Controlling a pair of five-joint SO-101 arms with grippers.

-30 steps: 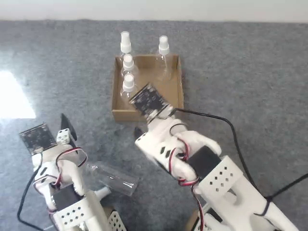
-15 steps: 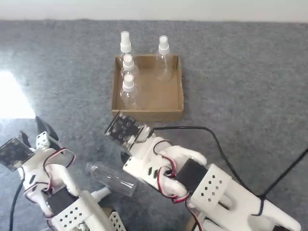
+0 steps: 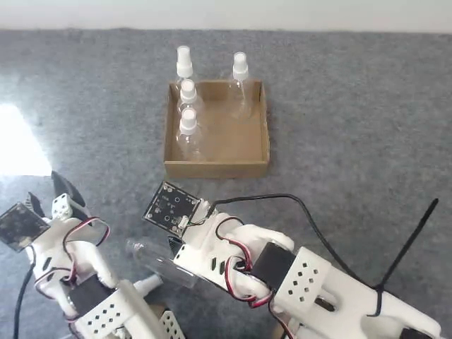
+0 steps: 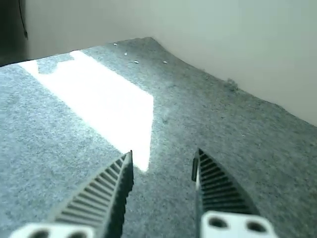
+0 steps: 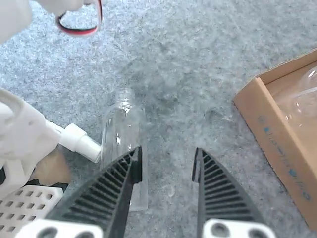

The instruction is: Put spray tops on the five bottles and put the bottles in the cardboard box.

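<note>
A cardboard box (image 3: 265,131) stands at the far middle of the grey carpet. Two capped bottles (image 3: 188,120) stand along its left wall and one (image 3: 240,70) in its far right corner. Another capped bottle (image 3: 184,60) stands at the far left corner; I cannot tell whether it is inside. An uncapped clear bottle (image 3: 152,258) (image 5: 123,144) lies near the arm bases, with a loose white spray top (image 3: 145,284) (image 5: 79,140) beside it. My right gripper (image 5: 168,150) hangs open just above that bottle's lower body. Off to the left, my left gripper (image 3: 49,192) (image 4: 163,153) is open over bare carpet.
The box's near corner (image 5: 277,124) lies just beyond the right gripper. The right arm's wrist board (image 3: 171,208) sits between the box and the lying bottle. A sunlit patch (image 3: 18,145) (image 4: 104,104) marks the carpet's left side, with a pale wall behind.
The right arm has drawn back from above the box toward the lying bottle and come lower. The left arm swung left during the first half second, then kept still.
</note>
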